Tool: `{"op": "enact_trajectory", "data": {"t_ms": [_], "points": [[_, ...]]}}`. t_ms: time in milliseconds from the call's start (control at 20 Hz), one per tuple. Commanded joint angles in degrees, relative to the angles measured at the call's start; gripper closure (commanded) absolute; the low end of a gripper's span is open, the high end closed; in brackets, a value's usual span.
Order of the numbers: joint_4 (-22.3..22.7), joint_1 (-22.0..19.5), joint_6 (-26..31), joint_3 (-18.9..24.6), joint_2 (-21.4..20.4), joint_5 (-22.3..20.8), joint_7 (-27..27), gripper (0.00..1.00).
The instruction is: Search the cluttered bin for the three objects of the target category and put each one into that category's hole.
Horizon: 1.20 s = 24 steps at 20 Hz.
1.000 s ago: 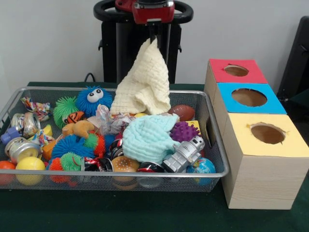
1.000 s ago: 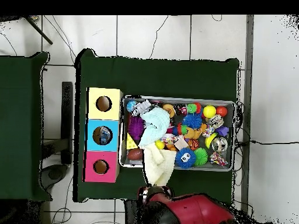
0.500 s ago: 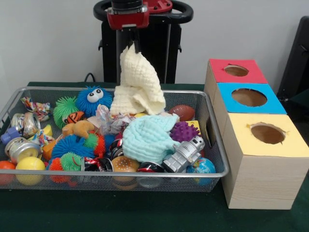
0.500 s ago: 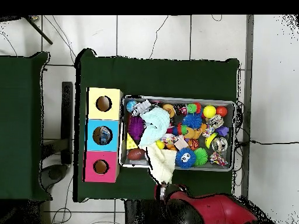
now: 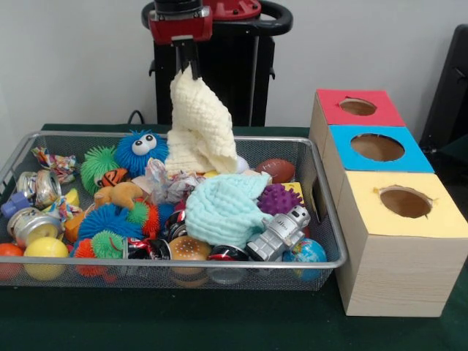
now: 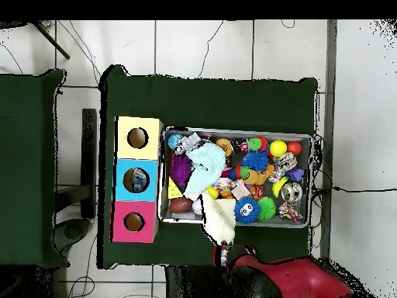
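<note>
- My end effector (image 5: 184, 62) has carried the cream cloth (image 5: 197, 128) leftward in the front view since a second ago, away from the boxes.
- Pinched at its top corner, cloth dangling over the wire bin (image 5: 325, 238), well apart from the red hole (image 5: 357, 107); lifted probably for clearance.

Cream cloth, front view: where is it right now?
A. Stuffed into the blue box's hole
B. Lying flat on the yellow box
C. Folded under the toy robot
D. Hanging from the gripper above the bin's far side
D: the cream cloth hangs from the gripper, its lower end reaching the bin.
</note>
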Motion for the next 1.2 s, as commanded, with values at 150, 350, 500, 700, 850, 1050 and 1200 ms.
{"op": "enact_trajectory", "data": {"t_ms": [150,350,500,700,850,1050,1200], "points": [[-4.79,-3.37,8.31,8.01,2.05,-3.76,-15.45,1.0],[-5.4,-5.05,9.72,9.8,2.01,-4.03,-16.38,1.0],[-5.23,-6.22,10.23,11.25,1.5,-4.16,-16.47,1.0],[-6.0,-6.73,11.25,12.34,1.84,-4.6,-16.34,1.0],[-6.52,-7.67,12.51,13.56,1.63,-4.55,-17.15,1.0],[-6.93,-9.23,13.85,15.14,1.22,-4.38,-18.25,1.0],[-6.87,-10.43,14.6,16.26,1.11,-4.2,-18.6,1.0]]}}
